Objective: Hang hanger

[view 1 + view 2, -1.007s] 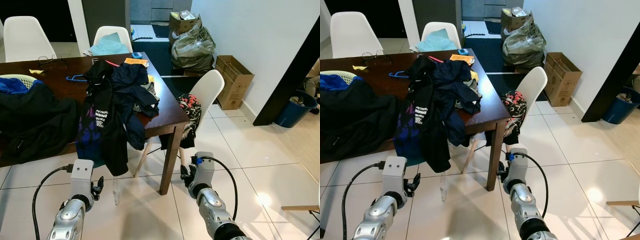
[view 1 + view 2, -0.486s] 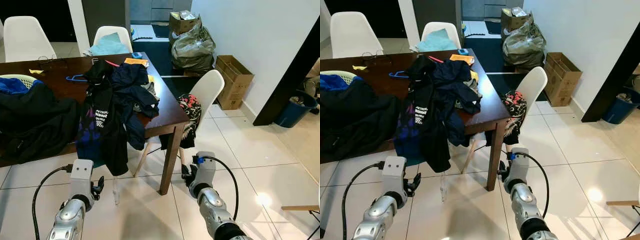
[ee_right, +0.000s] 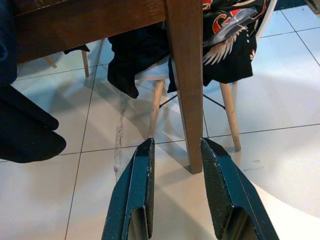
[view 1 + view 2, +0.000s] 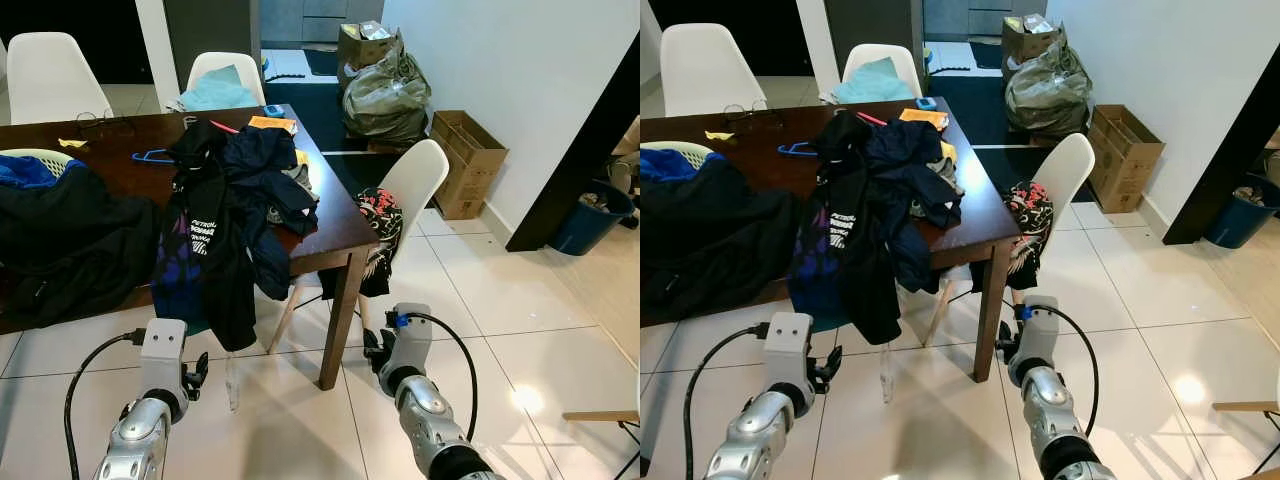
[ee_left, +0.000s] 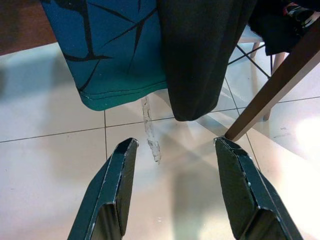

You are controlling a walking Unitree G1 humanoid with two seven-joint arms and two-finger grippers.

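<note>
A blue hanger [image 4: 150, 155] lies on the dark wooden table [image 4: 330, 235], beside a heap of dark clothes [image 4: 235, 200] that spills over the table's front edge. A clear plastic piece [image 5: 150, 132] lies on the floor under the hanging black and teal garments. Low in front of the table, my left gripper [image 5: 175, 142] is open, pointing at the floor below those garments with nothing between its fingers. My right gripper [image 3: 176, 141] is open near the table leg [image 3: 185, 85], also holding nothing.
A white chair [image 4: 415, 185] draped with a patterned garment stands at the table's right corner. Two more white chairs [image 4: 225, 75] stand behind the table. Cardboard boxes [image 4: 468, 160] and filled bags [image 4: 385, 95] line the right wall. A blue bin [image 4: 590, 215] stands far right.
</note>
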